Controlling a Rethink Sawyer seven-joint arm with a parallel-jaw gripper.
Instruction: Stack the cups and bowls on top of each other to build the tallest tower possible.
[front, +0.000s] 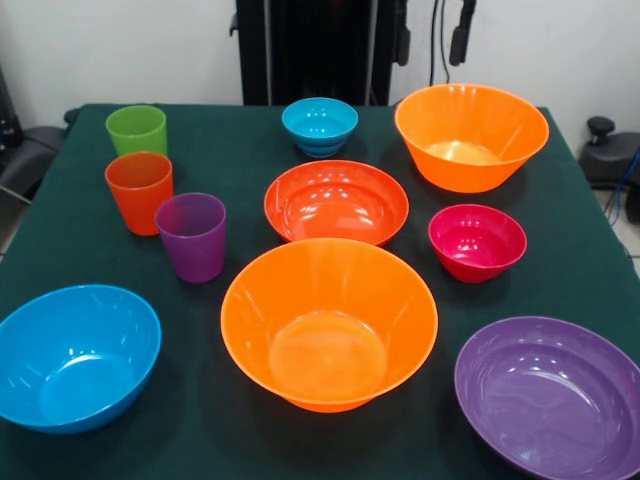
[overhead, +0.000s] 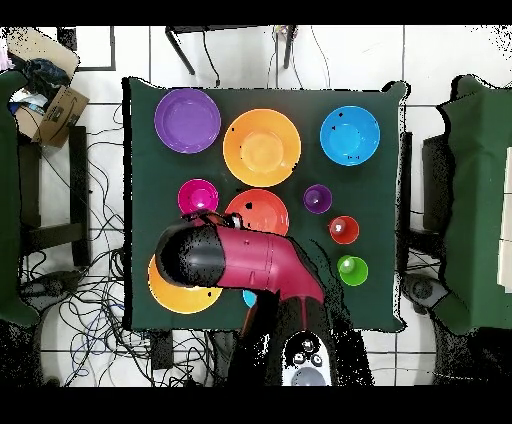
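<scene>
A dark green table (front: 240, 170) holds every cup and bowl apart, nothing stacked: front view shows the green cup (front: 136, 129), orange cup (front: 139, 190), purple cup (front: 191, 236) and small teal bowl (front: 319, 125) unobstructed. From overhead, the red arm (overhead: 235, 262) covers the teal bowl; its claw's state cannot be told.

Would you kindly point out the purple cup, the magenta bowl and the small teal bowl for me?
purple cup (front: 192, 240): front view, on its outer side wall.
magenta bowl (front: 477, 240): front view, on its inner floor.
small teal bowl (front: 319, 122): front view, on its inside.
</scene>
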